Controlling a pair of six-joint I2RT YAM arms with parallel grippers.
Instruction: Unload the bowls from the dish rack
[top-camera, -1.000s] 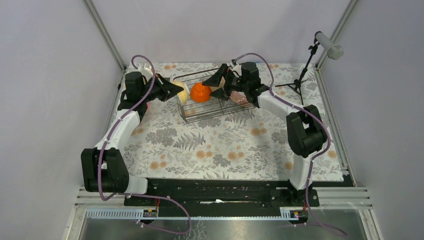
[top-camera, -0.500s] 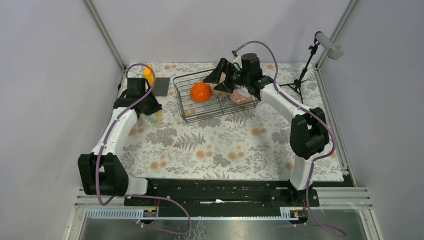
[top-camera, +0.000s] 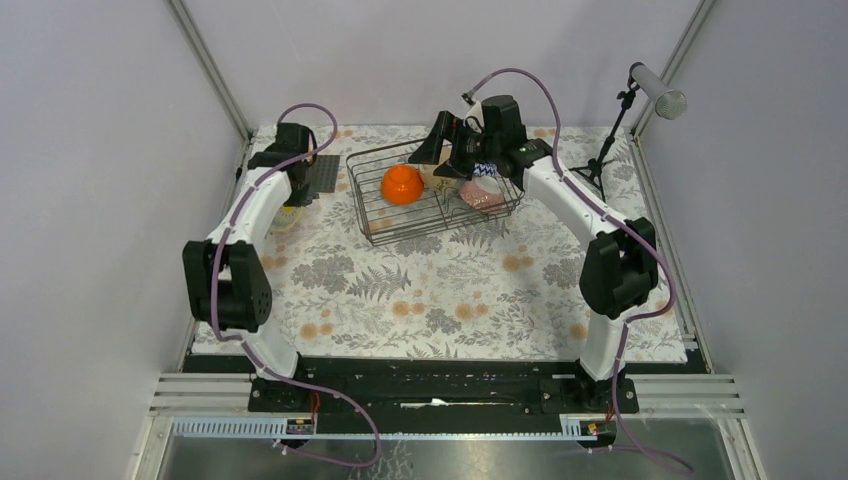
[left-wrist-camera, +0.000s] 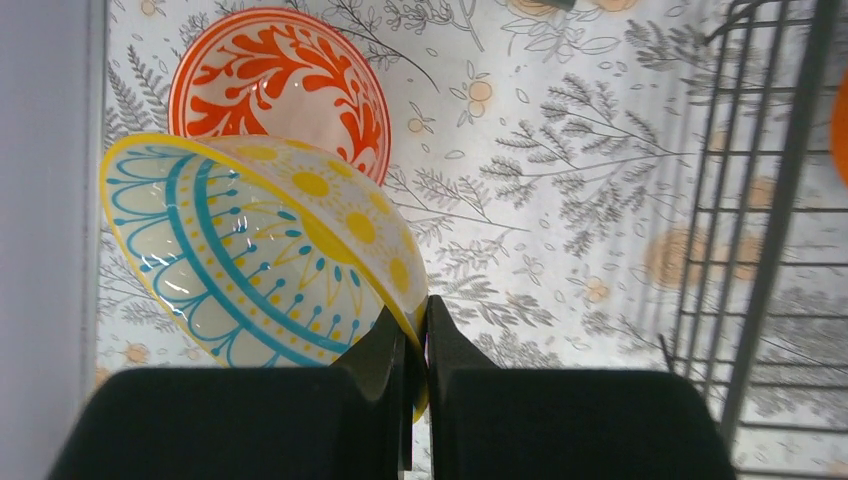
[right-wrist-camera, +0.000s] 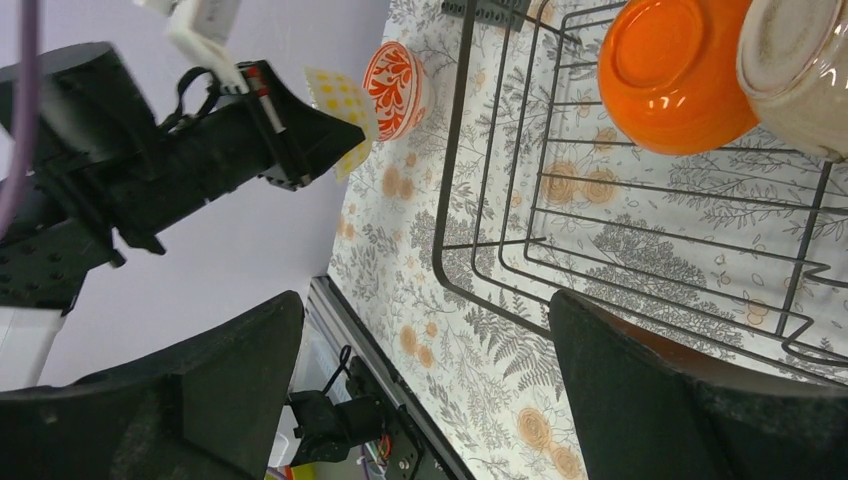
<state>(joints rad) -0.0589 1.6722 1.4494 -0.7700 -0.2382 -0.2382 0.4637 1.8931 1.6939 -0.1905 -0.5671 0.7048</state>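
My left gripper is shut on the rim of a cream bowl with yellow and teal patterns. It holds this bowl tilted just above a white bowl with red lines that stands on the cloth left of the dish rack. In the top view the left gripper is at the far left. My right gripper is open and empty, hovering over the black wire rack. The rack holds a plain orange bowl and a beige bowl. A pink bowl lies at its right end.
A flat dark grey square plate lies between the left arm and the rack. A microphone stand stands at the far right. The left wall is close to the left gripper. A floral cloth covers the table.
My left gripper carried the yellow-and-teal bowl from the rack's left side out to the far left, over the red-lined bowl. The right gripper stayed open over the rack, shifting slightly.
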